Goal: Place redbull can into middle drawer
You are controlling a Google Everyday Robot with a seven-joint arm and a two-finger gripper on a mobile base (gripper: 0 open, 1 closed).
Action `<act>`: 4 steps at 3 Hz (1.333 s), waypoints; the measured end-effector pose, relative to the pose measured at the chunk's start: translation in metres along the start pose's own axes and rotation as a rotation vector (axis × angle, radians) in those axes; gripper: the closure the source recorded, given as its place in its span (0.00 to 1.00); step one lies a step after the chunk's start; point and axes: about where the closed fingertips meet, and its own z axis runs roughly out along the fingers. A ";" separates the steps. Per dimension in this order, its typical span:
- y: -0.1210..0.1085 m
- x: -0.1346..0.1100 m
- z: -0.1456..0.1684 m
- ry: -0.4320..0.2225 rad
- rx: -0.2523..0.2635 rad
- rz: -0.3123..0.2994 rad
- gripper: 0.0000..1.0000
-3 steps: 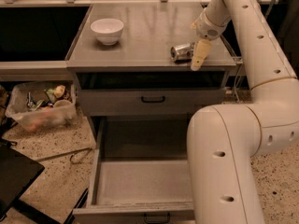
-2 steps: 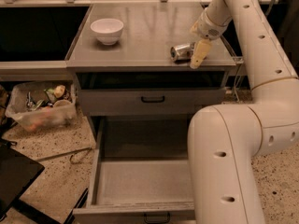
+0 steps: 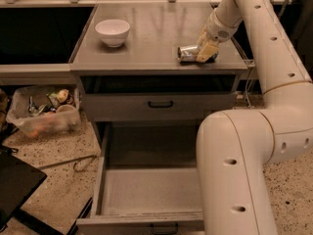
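The redbull can (image 3: 186, 53), a small silver can with blue patches, lies on its side near the right front of the grey countertop (image 3: 146, 38). My gripper (image 3: 204, 52) comes down from the upper right and sits right against the can's right end, low over the countertop. The middle drawer (image 3: 155, 192) is pulled wide open below, with a bare grey floor, long side walls and a small black loop handle (image 3: 164, 227) at its front edge. Nothing lies inside it.
A white bowl (image 3: 112, 32) stands at the countertop's back left. A shut grey drawer front with a black handle (image 3: 160, 104) sits above the open drawer. My arm's large white links (image 3: 234, 170) cover the right side. A plastic bin of clutter (image 3: 45, 112) stands on the floor at left.
My gripper has shifted slightly, closer onto the can's right end. The can and the drawer have not moved.
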 end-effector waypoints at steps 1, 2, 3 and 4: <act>0.000 0.000 0.000 0.000 0.000 0.000 0.88; -0.006 -0.020 -0.001 -0.056 0.026 0.021 1.00; -0.003 -0.046 -0.009 -0.160 0.043 0.062 1.00; 0.006 -0.064 -0.060 -0.239 0.124 0.088 1.00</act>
